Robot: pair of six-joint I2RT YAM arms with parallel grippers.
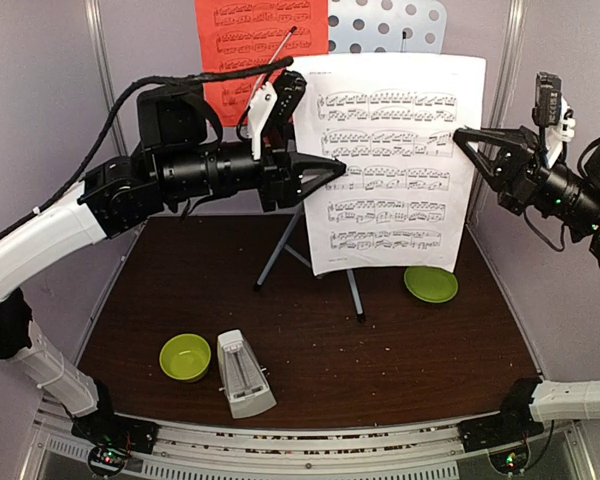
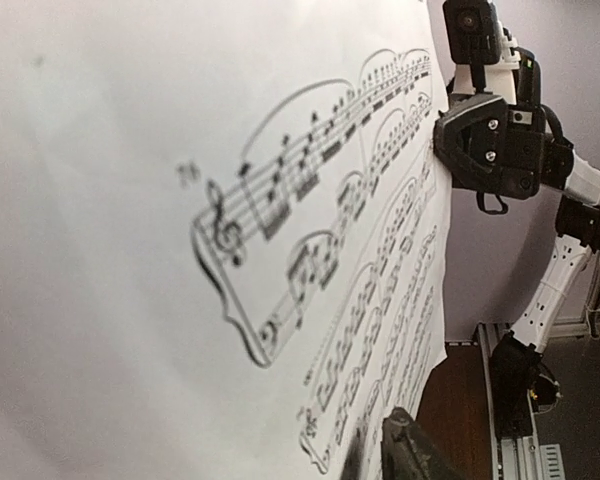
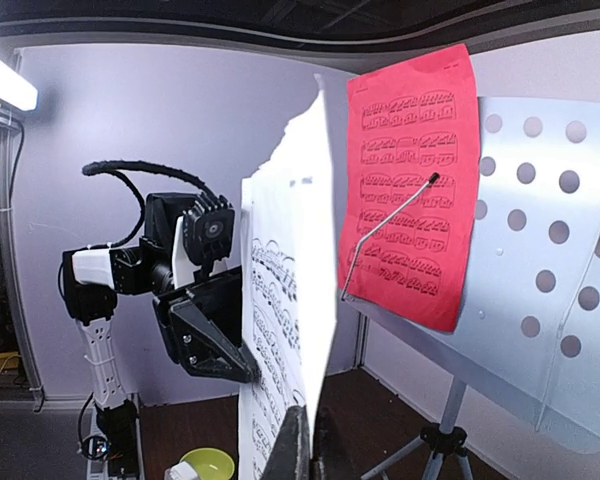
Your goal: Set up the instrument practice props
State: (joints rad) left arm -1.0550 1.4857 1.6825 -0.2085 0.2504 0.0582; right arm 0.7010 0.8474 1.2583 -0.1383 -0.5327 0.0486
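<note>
Two tools meet the white sheet [image 1: 395, 160] from opposite sides, and it hangs in the air in front of the music stand [image 1: 390, 25], apart from its perforated panel. The right tool [image 1: 462, 135] is pinched fully closed on the sheet's right edge; its wrist view shows the paper caught between the fingers [image 3: 292, 445]. The left tool [image 1: 332, 168] has its tips at the left edge. From where I stand I cannot tell whether it grips the paper or only brackets it.

My reading is that the step in hand is mounting this second page. The red sheet [image 1: 250, 40] is already on the left half of the stand, under a thin wire arm. The next move seems to call for both arms carrying the page back together, keeping it taut, until it lies against the bare right half of the panel.

The sheet stands upright, its long axis running top to bottom. Its printed staves face the near edge of the bench [image 1: 400, 340], and its back faces the stand. Its lower edge hangs above the bench, and it hides the stand's ledge.

The metronome [image 1: 243, 375] sits near the front of the bench, just beside the bowl [image 1: 185, 357]. The plate [image 1: 430, 284] lies below the sheet's right corner.
</note>
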